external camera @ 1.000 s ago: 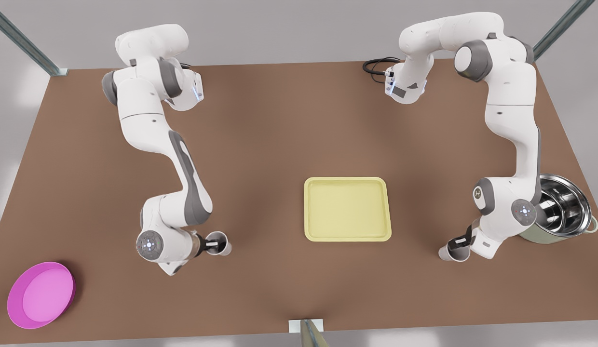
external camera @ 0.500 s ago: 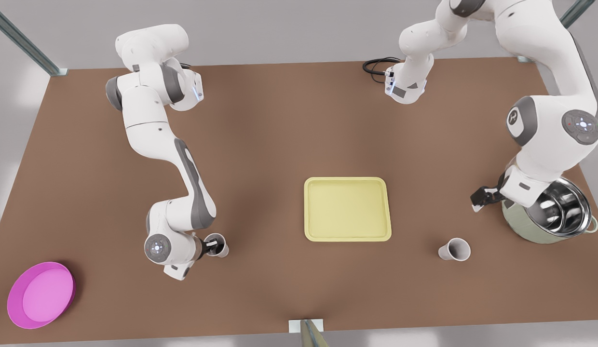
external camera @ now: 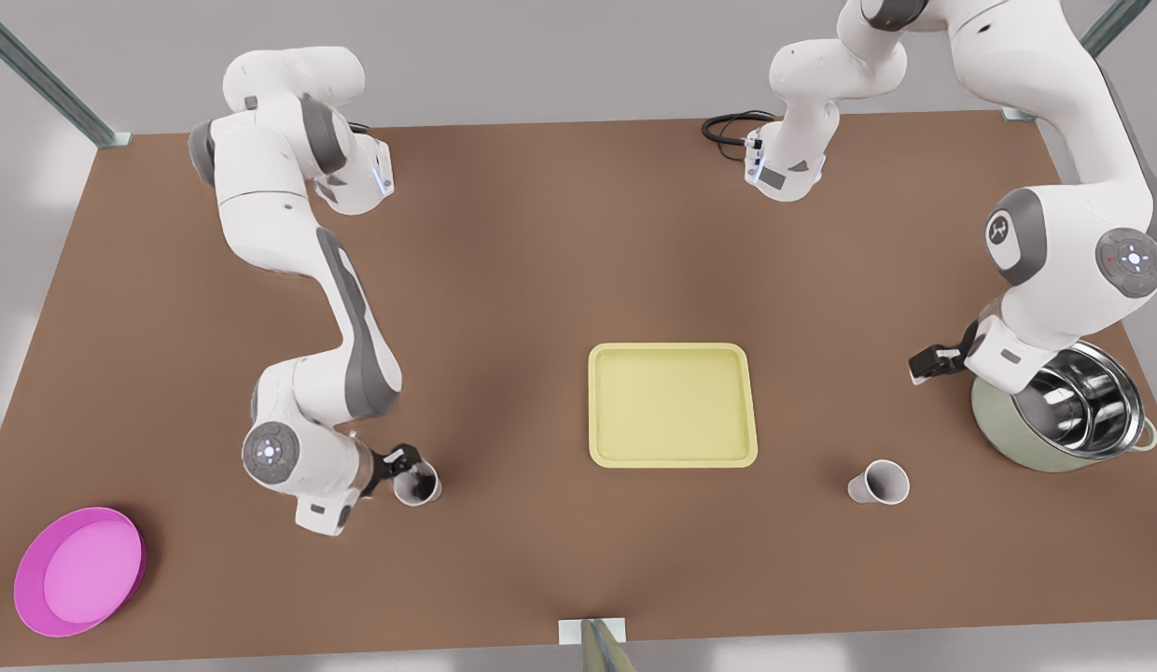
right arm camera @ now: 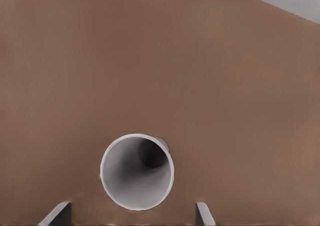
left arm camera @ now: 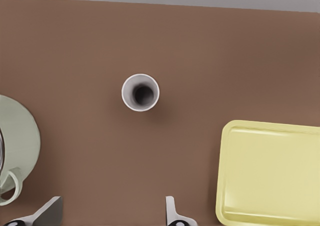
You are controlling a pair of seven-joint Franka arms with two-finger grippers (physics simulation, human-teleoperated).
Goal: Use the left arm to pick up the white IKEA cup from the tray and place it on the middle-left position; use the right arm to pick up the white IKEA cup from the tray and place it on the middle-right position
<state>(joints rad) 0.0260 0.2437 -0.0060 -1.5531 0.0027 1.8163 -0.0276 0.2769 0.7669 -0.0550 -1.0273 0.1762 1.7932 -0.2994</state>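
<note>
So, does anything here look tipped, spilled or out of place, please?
Nothing stands out: the white cup on the front view's left and the one on its right stand upright on the brown table; the pale yellow tray lies flat.

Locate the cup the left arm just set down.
The cup stands upright on the bare table at the front view's right, between the tray and the steel pot, with the left gripper open and drawn back from it.

Two upright white cups flank the yellow tray.
</note>
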